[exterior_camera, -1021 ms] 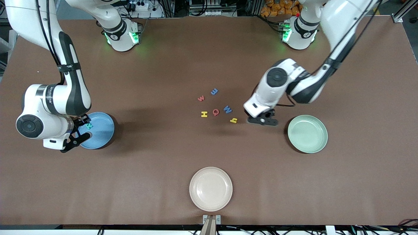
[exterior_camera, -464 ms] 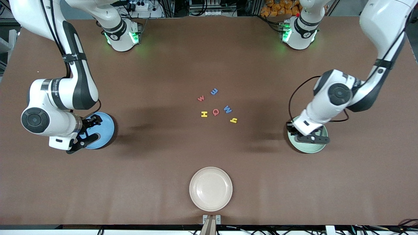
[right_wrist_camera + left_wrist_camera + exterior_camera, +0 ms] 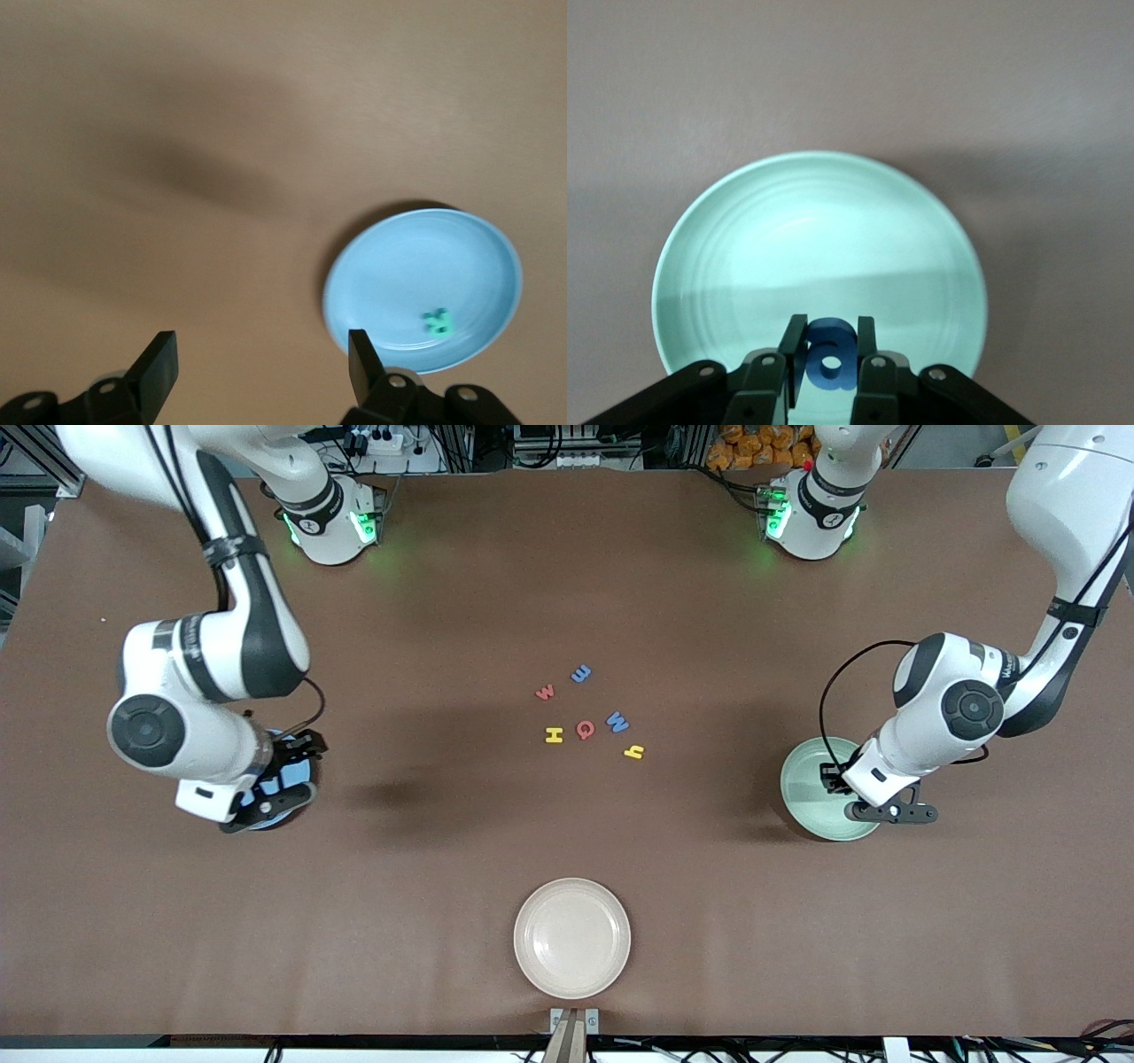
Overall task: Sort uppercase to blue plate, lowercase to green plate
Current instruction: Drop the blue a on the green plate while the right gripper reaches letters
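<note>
My left gripper (image 3: 829, 376) hangs over the green plate (image 3: 802, 797), at the left arm's end of the table. Its fingers (image 3: 794, 354) are clamped tight on the blue a (image 3: 830, 356), a small rounded lowercase letter held upright between the pads, above the plate's floor.

My right gripper (image 3: 261, 367) hangs by the blue plate (image 3: 416, 266), at the right arm's end of the table. Its fingers (image 3: 158, 363) stand wide apart with nothing between them. In the right wrist view the teal R (image 3: 437, 322) lies flat inside the blue plate, a little off its middle. In the front view my right arm covers most of that plate.

Six letters lie loose on the table (image 3: 567, 602) near its middle, between the two plates. The red w (image 3: 545, 692) and blue e (image 3: 581, 674) lie farthest from the front camera. Nearer to it are the yellow H (image 3: 554, 734), red Q (image 3: 585, 730) and blue W (image 3: 617, 722) in a row. The yellow y (image 3: 633, 752) lies nearest of the group, just beside the blue W.

A cream plate (image 3: 572, 938) sits by the table edge nearest the front camera, well apart from the letters.
</note>
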### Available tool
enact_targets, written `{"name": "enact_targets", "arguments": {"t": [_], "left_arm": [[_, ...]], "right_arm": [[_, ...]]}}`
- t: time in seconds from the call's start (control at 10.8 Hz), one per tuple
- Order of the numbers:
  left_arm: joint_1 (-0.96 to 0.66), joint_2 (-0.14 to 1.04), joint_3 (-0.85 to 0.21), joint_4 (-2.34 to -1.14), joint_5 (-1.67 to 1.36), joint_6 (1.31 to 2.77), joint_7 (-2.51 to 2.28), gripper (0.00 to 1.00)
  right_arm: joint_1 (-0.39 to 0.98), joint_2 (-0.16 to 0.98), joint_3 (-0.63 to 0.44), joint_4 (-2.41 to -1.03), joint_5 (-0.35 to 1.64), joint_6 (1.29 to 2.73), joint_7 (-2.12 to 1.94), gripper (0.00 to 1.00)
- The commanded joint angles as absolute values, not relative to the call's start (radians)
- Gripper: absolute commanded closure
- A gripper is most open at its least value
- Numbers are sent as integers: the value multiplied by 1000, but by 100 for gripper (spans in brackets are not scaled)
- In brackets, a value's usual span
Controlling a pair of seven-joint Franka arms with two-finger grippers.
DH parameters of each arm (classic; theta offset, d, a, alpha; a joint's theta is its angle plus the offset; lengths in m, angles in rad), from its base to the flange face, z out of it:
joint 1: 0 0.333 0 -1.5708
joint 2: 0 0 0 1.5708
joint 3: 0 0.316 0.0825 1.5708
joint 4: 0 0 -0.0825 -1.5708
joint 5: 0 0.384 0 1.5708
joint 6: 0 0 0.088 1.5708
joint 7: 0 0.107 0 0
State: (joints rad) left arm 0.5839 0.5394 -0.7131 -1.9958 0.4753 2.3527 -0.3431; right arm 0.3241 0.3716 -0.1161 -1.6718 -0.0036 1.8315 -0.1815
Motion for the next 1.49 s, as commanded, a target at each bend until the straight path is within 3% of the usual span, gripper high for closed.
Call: {"name": "enact_targets", "arguments": {"t": [0.0, 0.46, 0.74, 0.84, 1.11, 1.39], "left_arm": [[606, 554, -713, -2019, 491, 2350, -333, 100], [600, 584, -684, -2017, 505, 2352, -334, 100], [592, 594, -684, -2010, 506, 2350, -342, 41], [592, 592, -684, -2010, 506, 2350, -341, 0], [591, 574, -684, -1996, 508, 2346, -341, 0], [551, 558, -687, -1922, 511, 2248, -344, 0]], "right_arm": [[342, 331, -54, -1686, -8, 1815, -5, 14], [449, 339, 26, -1692, -8, 1836, 341, 14], [488, 342, 81, -1741, -8, 1934, 556, 7], [497, 341, 107, -1782, -8, 2006, 625, 7], [514, 362, 172, -1926, -8, 2306, 759, 7], [575, 454, 183, -1948, -14, 2457, 808, 12]]}}
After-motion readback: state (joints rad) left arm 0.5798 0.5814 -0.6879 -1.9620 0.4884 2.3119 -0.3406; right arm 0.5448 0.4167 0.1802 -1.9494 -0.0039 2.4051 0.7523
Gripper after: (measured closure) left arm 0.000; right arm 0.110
